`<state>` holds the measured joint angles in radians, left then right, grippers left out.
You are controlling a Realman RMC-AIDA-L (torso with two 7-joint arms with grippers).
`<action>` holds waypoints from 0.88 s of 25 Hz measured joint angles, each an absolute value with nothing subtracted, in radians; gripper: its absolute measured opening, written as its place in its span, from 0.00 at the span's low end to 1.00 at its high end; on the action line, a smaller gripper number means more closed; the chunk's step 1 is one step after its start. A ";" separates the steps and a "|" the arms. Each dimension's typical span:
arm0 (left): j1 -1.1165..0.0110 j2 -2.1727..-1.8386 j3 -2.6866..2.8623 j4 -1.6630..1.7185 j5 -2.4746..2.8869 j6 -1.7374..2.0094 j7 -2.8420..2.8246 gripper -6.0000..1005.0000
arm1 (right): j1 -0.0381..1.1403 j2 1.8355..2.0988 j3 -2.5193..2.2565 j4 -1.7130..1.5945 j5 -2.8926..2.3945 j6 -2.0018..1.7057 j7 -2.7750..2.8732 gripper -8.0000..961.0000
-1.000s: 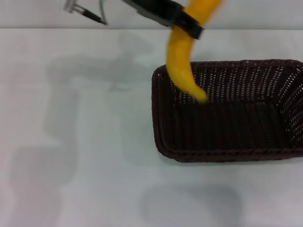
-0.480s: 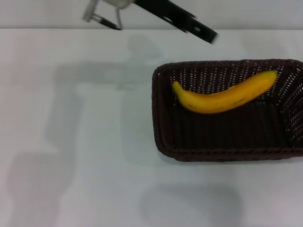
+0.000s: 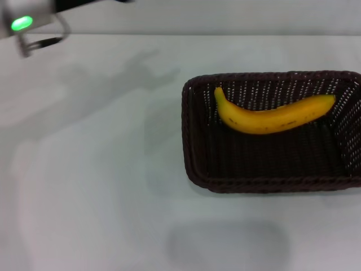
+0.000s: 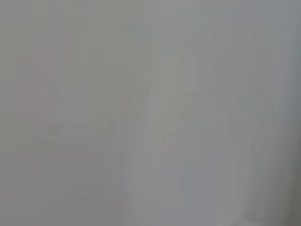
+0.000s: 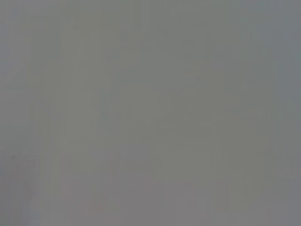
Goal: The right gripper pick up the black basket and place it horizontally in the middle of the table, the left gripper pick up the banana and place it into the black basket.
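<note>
Both halves of the task look finished, judging from how things lie now.

At the far left, in the top corner of the head view, part of the left arm shows: a pale housing with a green light and a thin metal bracket. The left end effector (image 3: 34,35) itself cannot be made out clearly there, but it is released. It carries nothing visible and sits well apart from the basket. The left wrist view shows only blank pale surface, with none of the task's things in it.

Across the middle, the white table (image 3: 96,169) lies bare apart from soft shadows.

To the right, the black basket (image 3: 194,164) rests flat on the table with its long side running across the view, its right end cut off by the picture's edge. It sits toward the right rather than dead centre, so "middle of the table" is met only loosely. Inside it, the banana (image 3: 271,116) lies on its side on the basket floor, toward the far wall, curving from the far-left part to the right end, free of any grip.

The right end effector does not appear in any view, and its wrist view shows only flat grey. What remains, I judge, is just parking the arms.
</note>
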<state>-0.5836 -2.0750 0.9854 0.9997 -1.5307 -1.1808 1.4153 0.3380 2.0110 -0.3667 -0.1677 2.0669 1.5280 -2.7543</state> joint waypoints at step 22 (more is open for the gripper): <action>-0.160 -2.082 0.985 0.377 -2.603 -1.372 2.545 0.88 | 0.327 2.011 -0.348 -0.054 2.064 1.536 -2.725 0.91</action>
<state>-0.1597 -2.0823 0.9845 0.3773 -2.6030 -1.3721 2.5451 0.3267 2.0110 -0.3482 -0.0545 2.0645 1.5362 -2.7254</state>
